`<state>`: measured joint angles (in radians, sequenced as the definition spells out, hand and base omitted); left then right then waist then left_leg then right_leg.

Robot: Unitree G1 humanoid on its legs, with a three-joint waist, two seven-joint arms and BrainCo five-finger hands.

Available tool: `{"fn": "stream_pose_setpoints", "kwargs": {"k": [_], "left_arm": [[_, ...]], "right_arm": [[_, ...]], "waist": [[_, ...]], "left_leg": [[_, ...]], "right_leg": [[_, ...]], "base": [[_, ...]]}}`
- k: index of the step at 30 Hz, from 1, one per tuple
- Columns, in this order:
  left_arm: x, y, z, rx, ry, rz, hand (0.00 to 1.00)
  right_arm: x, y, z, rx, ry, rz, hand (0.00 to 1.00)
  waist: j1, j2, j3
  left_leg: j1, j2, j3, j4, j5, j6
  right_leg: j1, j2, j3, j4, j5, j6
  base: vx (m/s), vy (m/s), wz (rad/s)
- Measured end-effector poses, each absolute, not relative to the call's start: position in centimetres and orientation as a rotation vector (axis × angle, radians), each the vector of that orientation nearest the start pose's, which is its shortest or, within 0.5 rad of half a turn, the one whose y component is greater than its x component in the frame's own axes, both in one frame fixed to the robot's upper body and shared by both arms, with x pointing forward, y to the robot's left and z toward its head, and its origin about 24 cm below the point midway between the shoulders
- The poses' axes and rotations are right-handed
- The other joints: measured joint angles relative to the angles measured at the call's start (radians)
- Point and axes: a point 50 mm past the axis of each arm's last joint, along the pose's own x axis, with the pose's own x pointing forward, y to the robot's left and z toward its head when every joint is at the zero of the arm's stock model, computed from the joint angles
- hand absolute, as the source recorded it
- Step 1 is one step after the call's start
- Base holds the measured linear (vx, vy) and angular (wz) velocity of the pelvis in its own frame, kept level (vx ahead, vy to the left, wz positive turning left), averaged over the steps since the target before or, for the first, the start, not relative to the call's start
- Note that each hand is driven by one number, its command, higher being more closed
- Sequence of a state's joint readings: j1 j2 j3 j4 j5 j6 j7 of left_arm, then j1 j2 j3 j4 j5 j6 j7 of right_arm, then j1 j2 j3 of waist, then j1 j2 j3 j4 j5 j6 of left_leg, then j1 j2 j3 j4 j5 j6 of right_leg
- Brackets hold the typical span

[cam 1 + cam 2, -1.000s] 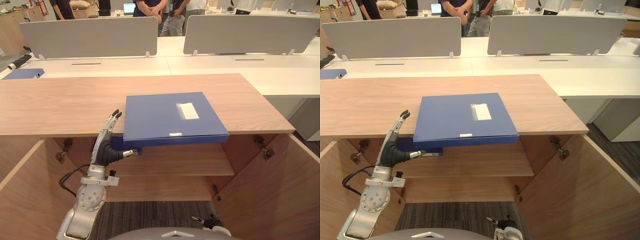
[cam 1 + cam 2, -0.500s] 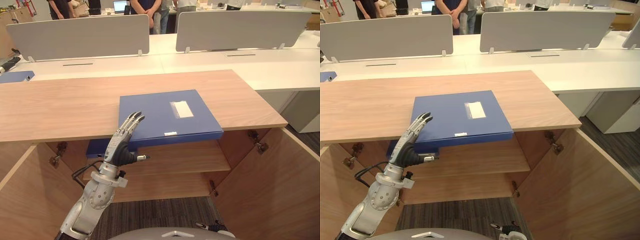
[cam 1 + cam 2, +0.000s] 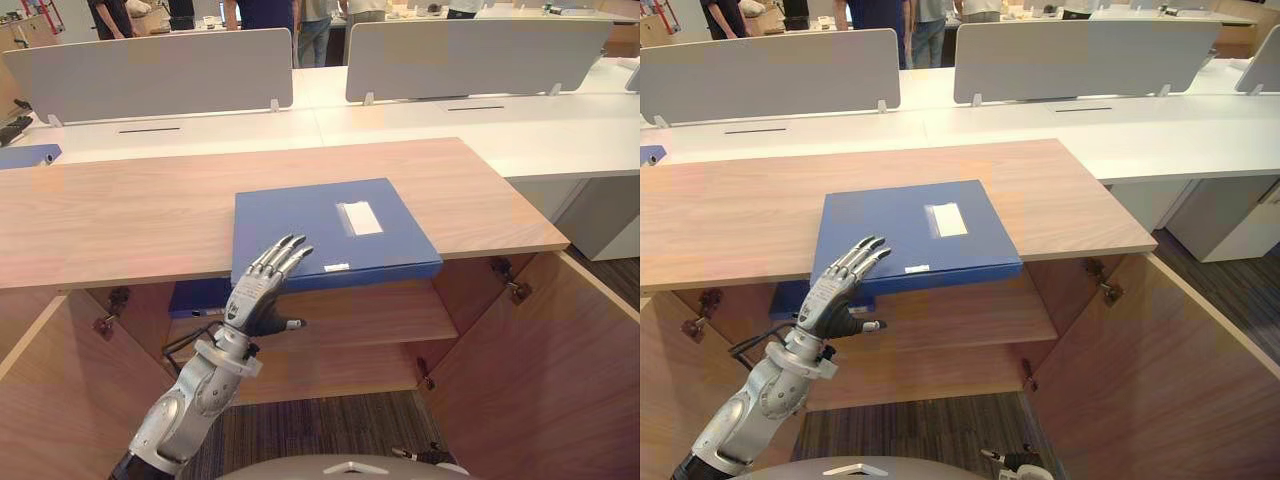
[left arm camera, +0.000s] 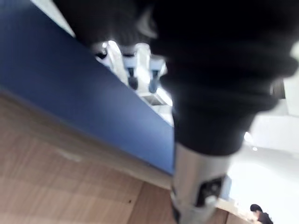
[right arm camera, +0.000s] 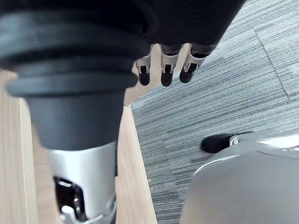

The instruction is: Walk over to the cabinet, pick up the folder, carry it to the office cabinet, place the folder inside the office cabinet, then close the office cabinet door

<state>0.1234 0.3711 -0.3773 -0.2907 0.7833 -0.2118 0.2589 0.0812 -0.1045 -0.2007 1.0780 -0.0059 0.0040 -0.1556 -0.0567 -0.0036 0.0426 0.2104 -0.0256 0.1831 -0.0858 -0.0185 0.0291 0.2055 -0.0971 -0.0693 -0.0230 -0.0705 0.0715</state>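
A blue folder (image 3: 325,225) with a white label lies flat on the wooden cabinet top (image 3: 120,215), its front edge sticking out over the open cabinet. My left hand (image 3: 257,293) is raised in front of the folder's front left corner, open, with straight fingers reaching over the edge of the cover. In the left wrist view the fingertips (image 4: 132,81) hover just above the blue folder (image 4: 70,102). My right hand (image 5: 163,65) hangs low over the carpet with relaxed fingers and holds nothing.
Both cabinet doors stand open, the left door (image 3: 35,400) and the right door (image 3: 550,370). A second blue folder (image 3: 198,297) lies on the inner shelf (image 3: 370,320). White desks with grey dividers (image 3: 160,75) stand behind, and people beyond them.
My left hand has sunk slightly and swung right, from beside the cabinet's front edge to over the folder's front left corner. The camera has shifted slightly; the folder has stayed put.
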Motion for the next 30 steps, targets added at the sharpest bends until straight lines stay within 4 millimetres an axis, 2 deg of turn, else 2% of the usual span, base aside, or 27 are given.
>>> {"fn": "stream_pose_setpoints", "kwargs": {"k": [18, 25, 26, 30], "left_arm": [[21.2, 10.4, 7.5, 0.966, -0.530, -0.086, 0.00], [21.6, 10.8, 7.0, 1.034, -0.517, -0.054, 0.00], [21.7, 10.9, 7.0, 1.040, -0.511, -0.051, 1.00], [22.1, 11.5, 6.9, 1.058, -0.481, -0.005, 1.00]], "right_arm": [[7.5, -22.3, -16.2, -0.076, 1.168, -0.401, 0.00], [7.0, -22.3, -16.3, -0.072, 1.179, -0.403, 0.00], [7.0, -22.2, -16.3, -0.071, 1.180, -0.402, 0.00], [6.9, -22.1, -16.4, -0.066, 1.184, -0.401, 0.00]], "waist": [[-0.001, -0.007, -0.003], [-0.001, -0.013, -0.011], [-0.001, -0.014, -0.014], [-0.004, -0.021, -0.020]], "left_leg": [[-0.001, 0.000, 0.000, -0.001, 0.000, 0.000], [-0.001, 0.000, 0.000, -0.001, 0.000, 0.000], [-0.001, 0.000, 0.000, -0.001, 0.000, 0.000], [-0.001, 0.000, 0.000, -0.001, 0.000, 0.000]], "right_leg": [[0.000, 0.000, -0.001, -0.001, 0.005, 0.008], [0.001, 0.000, -0.003, -0.001, 0.005, 0.008], [0.001, 0.000, -0.003, -0.001, 0.005, 0.008], [0.001, 0.000, -0.004, -0.002, 0.006, 0.009]], "base": [[-0.01, -0.011, 0.00], [0.00, 0.000, 0.00], [0.00, 0.000, 0.00], [0.00, 0.000, 0.00]]}}
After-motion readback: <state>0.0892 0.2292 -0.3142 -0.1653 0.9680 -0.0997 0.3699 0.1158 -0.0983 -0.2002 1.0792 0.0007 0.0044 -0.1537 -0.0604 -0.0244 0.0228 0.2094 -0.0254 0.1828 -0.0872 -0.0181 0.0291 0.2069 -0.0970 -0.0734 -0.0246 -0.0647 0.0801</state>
